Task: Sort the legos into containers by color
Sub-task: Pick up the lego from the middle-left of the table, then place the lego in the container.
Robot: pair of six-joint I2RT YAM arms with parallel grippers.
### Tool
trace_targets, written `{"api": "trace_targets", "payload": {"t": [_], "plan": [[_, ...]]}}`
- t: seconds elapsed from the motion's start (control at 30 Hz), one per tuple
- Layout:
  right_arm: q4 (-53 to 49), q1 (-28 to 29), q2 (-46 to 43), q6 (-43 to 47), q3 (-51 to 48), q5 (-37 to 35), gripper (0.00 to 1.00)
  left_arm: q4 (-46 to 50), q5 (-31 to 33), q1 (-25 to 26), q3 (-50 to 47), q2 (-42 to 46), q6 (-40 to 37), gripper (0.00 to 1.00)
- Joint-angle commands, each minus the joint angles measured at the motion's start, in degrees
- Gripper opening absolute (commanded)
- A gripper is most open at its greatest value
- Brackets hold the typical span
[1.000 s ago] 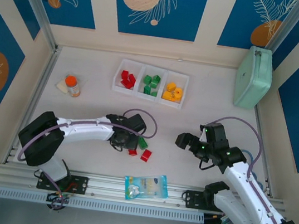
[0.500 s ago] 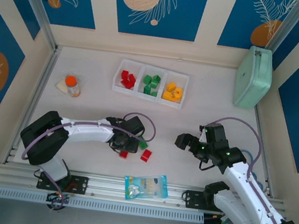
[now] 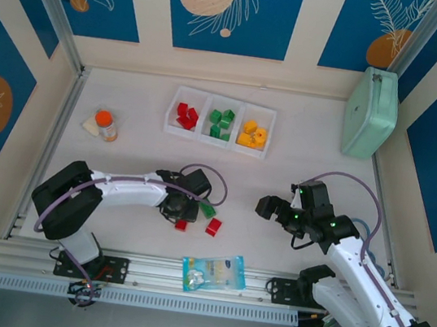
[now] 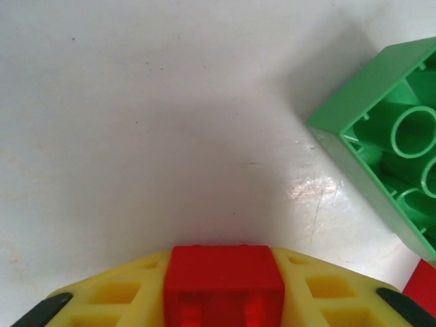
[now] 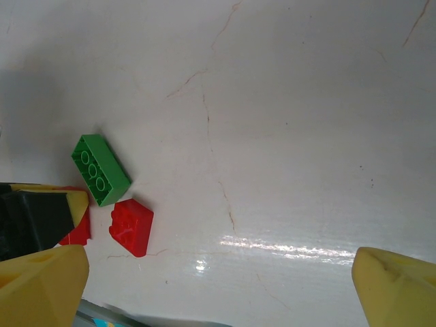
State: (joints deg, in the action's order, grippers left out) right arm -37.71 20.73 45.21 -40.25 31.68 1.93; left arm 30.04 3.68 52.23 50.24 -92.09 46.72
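Slippage threatened the red brick (image 4: 223,276), pinched just at the fingertips of the left gripper (image 4: 223,300), while the right gripper (image 5: 218,279) hung wide open.

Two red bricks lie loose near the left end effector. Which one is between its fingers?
The left red brick, wedged between the yellow fingers; the other red brick lies free on the table to its right.
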Motion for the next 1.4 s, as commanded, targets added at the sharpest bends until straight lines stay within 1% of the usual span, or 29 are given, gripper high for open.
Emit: {"api": "trace_targets", "payload": {"t": [0.0, 0.2, 0.27, 0.4, 0.5, 0.6, 0.73, 0.9, 1.1, 1.23, 1.37], "plan": [[-0.3, -0.3, -0.6, 0.8, -0.7, 1.1, 1.0, 1.7, 1.2, -0.2, 0.4, 0.6, -2.3, 0.34], [-1.3, -0.3, -0.7, 1.2, 0.5, 0.6, 1.0, 5.8, 7.7, -0.4, 3.2, 5.7, -5.6, 0.31], [-1.7, -0.3, -0.9, 1.5, 1.0, 0.6, 0.99, 6.7, 9.6, -1.5, 4.8, 6.8, -7.6, 0.28], [-3.4, -0.4, -1.7, 2.1, 2.0, -0.1, 0.99, 7.9, 9.8, -6.9, 9.4, 7.0, -12.7, 0.24], [-4.2, -0.6, -2.2, 2.3, 2.6, -0.4, 1.0, 7.6, 8.9, -11.9, 13.9, 6.2, -16.8, 0.24], [-4.2, -0.7, -2.1, 2.3, 3.0, -0.5, 0.99, 5.2, 8.8, -17.1, 18.1, 4.6, -21.1, 0.26], [-4.0, -0.7, -1.1, 2.5, 3.6, -0.4, 0.99, 2.9, 8.0, -23.8, 25.7, -1.0, -23.4, 0.25], [-4.5, -0.9, 0.6, 3.6, 4.8, -0.8, 1.0, 0.2, 7.9, -27.8, 35.9, -10.5, -25.2, 0.24], [-4.5, -1.5, 2.1, 4.0, 4.9, -1.1, 1.0, -3.1, 5.6, -29.9, 46.3, -21.9, -25.7, 0.23], [-4.0, -1.8, 4.0, 4.5, 5.2, -0.6, 0.99, -2.6, 3.5, -30.6, 53.5, -28.8, -26.4, 0.23], [-3.4, -2.0, 5.9, 4.9, 5.8, -0.5, 0.99, -1.7, 3.3, -30.9, 58.7, -33.8, -27.1, 0.23]]}}
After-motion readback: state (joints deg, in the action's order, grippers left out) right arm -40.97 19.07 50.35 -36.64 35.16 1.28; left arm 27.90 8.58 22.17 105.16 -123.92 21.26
